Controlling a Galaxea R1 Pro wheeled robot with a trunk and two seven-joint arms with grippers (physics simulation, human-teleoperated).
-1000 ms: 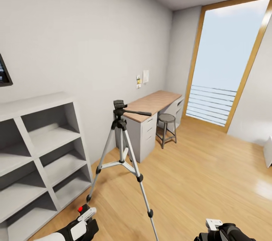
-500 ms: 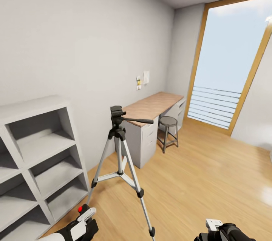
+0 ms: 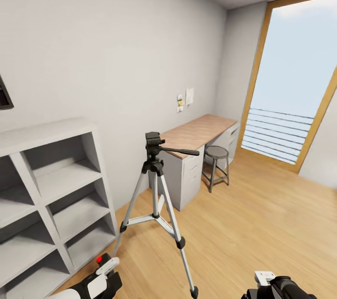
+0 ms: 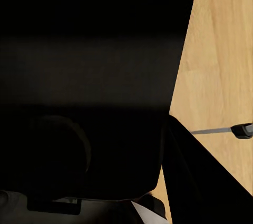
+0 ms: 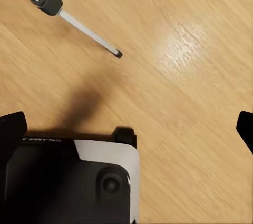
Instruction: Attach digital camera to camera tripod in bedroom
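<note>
In the head view the tripod stands on the wood floor between the shelves and the desk, and the left gripper at the lower edge holds the camera, its red button up. The left wrist view shows a dark close mass beside a tripod leg. The right wrist view shows the right gripper spread wide over bare floor, near a tripod foot.

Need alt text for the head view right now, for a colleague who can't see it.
A camera tripod stands on the wood floor between white cube shelves and a desk with a stool. The left claw, low in view, carries the digital camera.
</note>
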